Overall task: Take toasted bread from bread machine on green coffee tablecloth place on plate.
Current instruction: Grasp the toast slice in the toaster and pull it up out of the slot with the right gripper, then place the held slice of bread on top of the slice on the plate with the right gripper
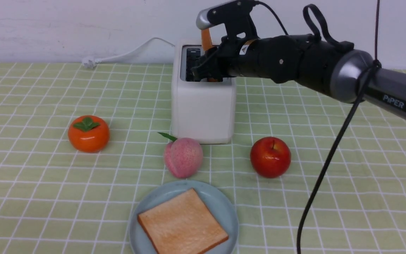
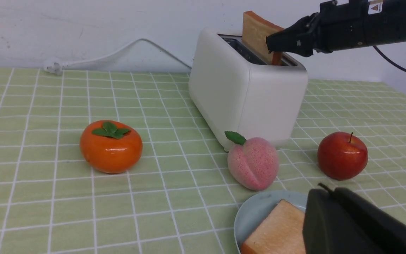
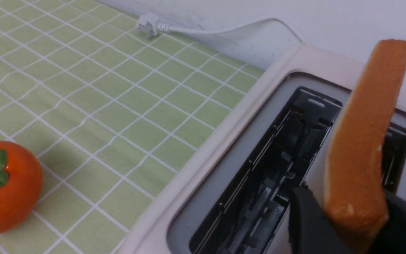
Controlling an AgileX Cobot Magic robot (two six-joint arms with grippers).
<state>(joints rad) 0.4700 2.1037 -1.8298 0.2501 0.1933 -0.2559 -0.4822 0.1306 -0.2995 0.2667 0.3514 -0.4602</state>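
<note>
The white bread machine [image 1: 203, 106] stands at the back middle of the green coffee tablecloth [image 1: 30, 176]. One slice of toasted bread [image 3: 365, 141] stands upright in its right-hand slot, sticking out above the top. My right gripper [image 3: 351, 218] is shut on that slice's near end, one black finger on each face. The left-hand slot is empty. A second slice [image 1: 182, 224] lies flat on the plate [image 1: 220, 204] at the front middle. My left gripper [image 2: 330, 192] is shut on nothing and hovers beside the plate [image 2: 259, 208].
An orange persimmon [image 1: 88, 134] sits left of the toaster. A pink peach [image 1: 183, 157] and a red apple [image 1: 270, 157] lie between toaster and plate. The white power cord [image 1: 125, 54] runs along the back wall. A black cable [image 1: 323, 169] hangs from my right arm.
</note>
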